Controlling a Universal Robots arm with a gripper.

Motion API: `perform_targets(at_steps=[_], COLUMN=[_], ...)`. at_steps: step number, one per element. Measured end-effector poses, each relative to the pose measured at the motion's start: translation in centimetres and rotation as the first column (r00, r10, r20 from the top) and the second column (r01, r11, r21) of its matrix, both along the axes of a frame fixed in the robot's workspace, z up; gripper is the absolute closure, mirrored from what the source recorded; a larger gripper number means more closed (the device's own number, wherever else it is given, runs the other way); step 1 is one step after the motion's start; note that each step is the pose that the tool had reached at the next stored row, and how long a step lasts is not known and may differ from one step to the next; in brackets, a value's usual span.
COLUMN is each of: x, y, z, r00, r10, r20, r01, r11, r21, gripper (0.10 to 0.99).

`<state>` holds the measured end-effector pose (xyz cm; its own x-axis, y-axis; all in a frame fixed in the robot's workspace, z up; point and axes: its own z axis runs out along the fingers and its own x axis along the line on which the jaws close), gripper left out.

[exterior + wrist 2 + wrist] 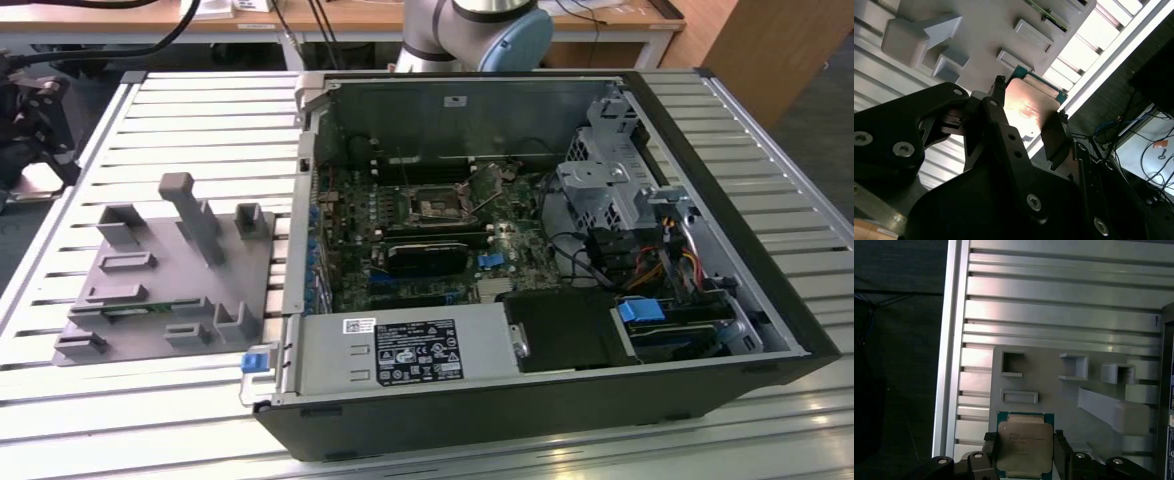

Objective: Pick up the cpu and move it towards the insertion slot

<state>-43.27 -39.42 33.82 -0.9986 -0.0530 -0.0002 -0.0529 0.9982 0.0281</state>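
The cpu (1024, 446), a flat square chip with a silvery top and green rim, sits between my gripper's (1025, 455) two black fingers (1061, 452), which are shut on its opposite edges. In the second wrist view the cpu (1030, 106) glints in the same grip of the gripper (1026, 117), held above the grey fixture plate (979, 30). The insertion slot (438, 207), a dark square socket with a metal frame, lies on the motherboard inside the open computer case (747, 260), well to the exterior view's right of the fixture plate (160, 290).
The fixture plate (1054, 390) carries upright grey blocks and pockets. It rests on a ribbed aluminium table (200, 110) whose edge (949, 365) runs close beside it. Inside the case are a long black card (424, 255), cables and a drive cage (607, 180). The arm's base (481, 30) stands behind the case.
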Motion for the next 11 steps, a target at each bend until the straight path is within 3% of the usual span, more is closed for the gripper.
perform_targets(at_steps=[11], x=[0.0], y=[0.0], z=[0.7], r00=[1.0], r10=[0.0], r20=[0.0001], r01=[0.0], r11=[1.0], r21=[0.0], gripper=[0.545])
